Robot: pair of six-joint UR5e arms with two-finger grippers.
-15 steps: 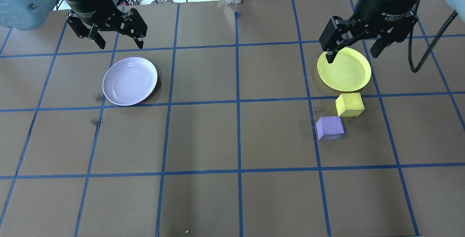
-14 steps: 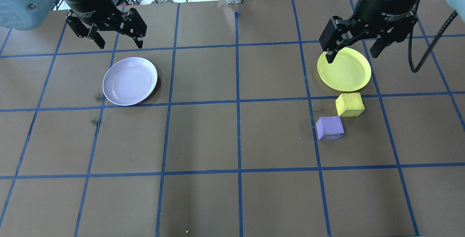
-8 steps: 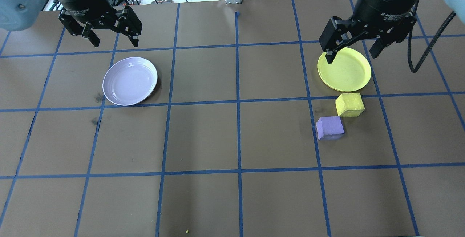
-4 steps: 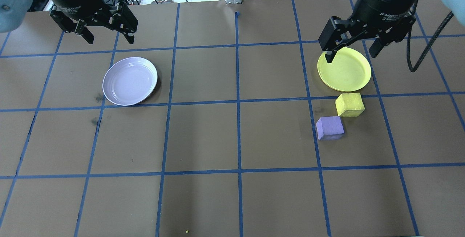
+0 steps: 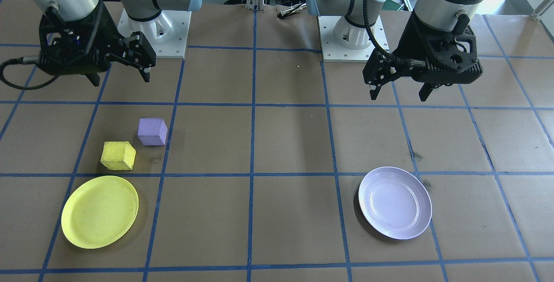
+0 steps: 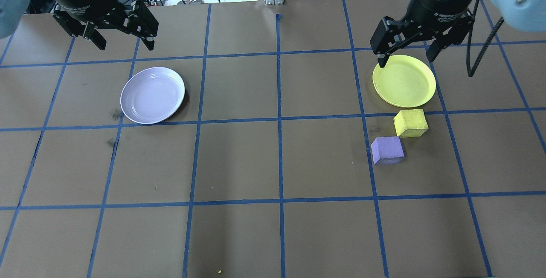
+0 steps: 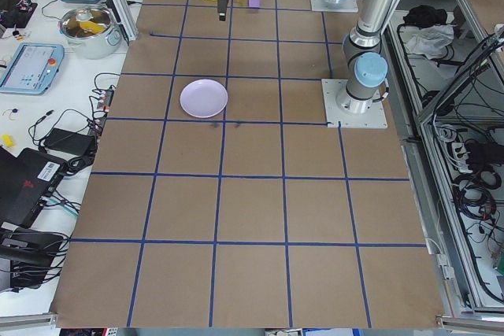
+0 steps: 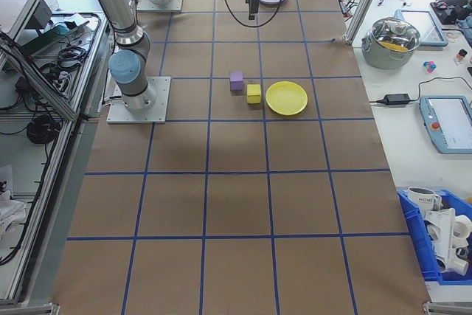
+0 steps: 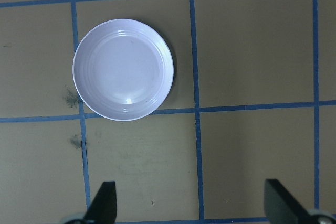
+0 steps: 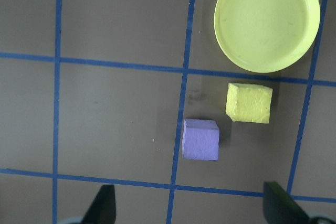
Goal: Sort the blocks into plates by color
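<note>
Both blocks on my right side. Right gripper (image 6: pixel 405 58) spread wide, empty, hanging high over blocks. Yellow block (image 6: pixel 410 123) just past yellow plate's near rim, toward robot, about beneath gripper; purple block (image 6: pixel 387 150) a step further same way, slightly inboard. Blocks close, corners nearly touching, cannot tell contact. Left gripper (image 6: pixel 121 43) wide, empty, short of lavender plate (image 6: pixel 152 95), well apart from blocks. Judge right arm takes first pick. Table (image 6: pixel 273 163) otherwise bare grid.

The tabletop (image 6: pixel 239 158) is brown, crossed by a grid of blue tape lines. At the frame's right sit a bright yellow plate (image 6: pixel 404 81), a yellow block (image 6: pixel 410 123) and a purple block (image 6: pixel 387 150) — at left, a pale lavender plate (image 6: pixel 152 95). Both grippers are black.
</note>
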